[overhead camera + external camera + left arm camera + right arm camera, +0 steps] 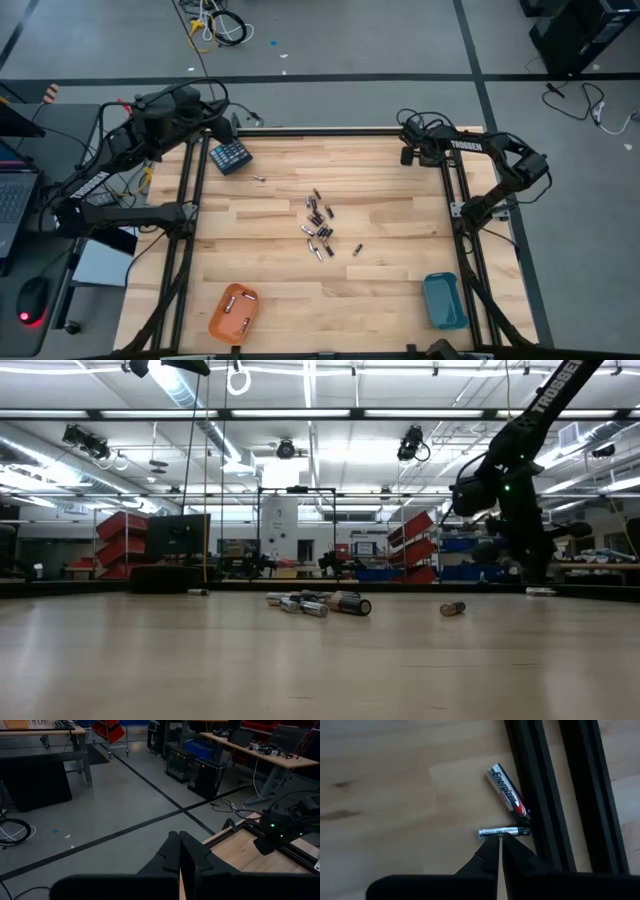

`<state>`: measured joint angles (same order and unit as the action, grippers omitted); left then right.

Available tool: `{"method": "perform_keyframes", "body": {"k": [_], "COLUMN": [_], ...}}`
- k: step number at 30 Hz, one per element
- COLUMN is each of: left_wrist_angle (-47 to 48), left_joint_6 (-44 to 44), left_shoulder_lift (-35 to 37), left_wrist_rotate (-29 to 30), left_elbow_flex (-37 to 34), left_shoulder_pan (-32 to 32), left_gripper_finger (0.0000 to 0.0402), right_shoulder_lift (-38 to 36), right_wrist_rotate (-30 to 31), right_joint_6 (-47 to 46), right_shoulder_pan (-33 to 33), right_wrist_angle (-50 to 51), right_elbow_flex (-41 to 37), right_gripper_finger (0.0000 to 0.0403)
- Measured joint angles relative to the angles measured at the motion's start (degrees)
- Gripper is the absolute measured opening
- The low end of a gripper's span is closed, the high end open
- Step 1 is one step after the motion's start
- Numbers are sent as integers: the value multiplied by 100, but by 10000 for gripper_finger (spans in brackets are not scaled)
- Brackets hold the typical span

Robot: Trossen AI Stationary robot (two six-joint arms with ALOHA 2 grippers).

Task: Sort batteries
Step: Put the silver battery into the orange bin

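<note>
The wooden table [380,180], framed by black rails [455,230], carries a loose cluster of batteries [320,225] near its middle, with 1 battery [258,178] apart beside a dark teal block [230,156]. An orange tray [234,312] and a blue tray [444,300] lie near the front edge. 2 more batteries [506,792] lie touching a rail.

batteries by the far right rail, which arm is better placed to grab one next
Right. The right gripper hangs directly over two batteries lying beside the frame rail, fingers nearly together. The left gripper is shut and points off the table toward the floor.
</note>
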<state>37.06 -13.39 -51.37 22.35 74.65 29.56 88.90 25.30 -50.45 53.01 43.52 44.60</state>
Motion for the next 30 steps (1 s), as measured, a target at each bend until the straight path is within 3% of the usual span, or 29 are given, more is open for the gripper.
{"method": "perform_keyframes", "body": {"k": [20,30], "left_wrist_angle": [-204,-1045], "left_joint_6": [358,589], "left_shoulder_lift": [0,17], "left_wrist_rotate": [0,0], "left_elbow_flex": [0,0], "left_shoulder_pan": [0,0], "left_gripper_finger": [0,0], "right_shoulder_lift": [0,0], "right_wrist_rotate": [264,219], "right_joint_6": [-848,-1303], "right_shoulder_pan": [9,44], "right_wrist_angle": [-282,-473], "right_elbow_flex": [9,11], "right_gripper_finger": [41,41]}}
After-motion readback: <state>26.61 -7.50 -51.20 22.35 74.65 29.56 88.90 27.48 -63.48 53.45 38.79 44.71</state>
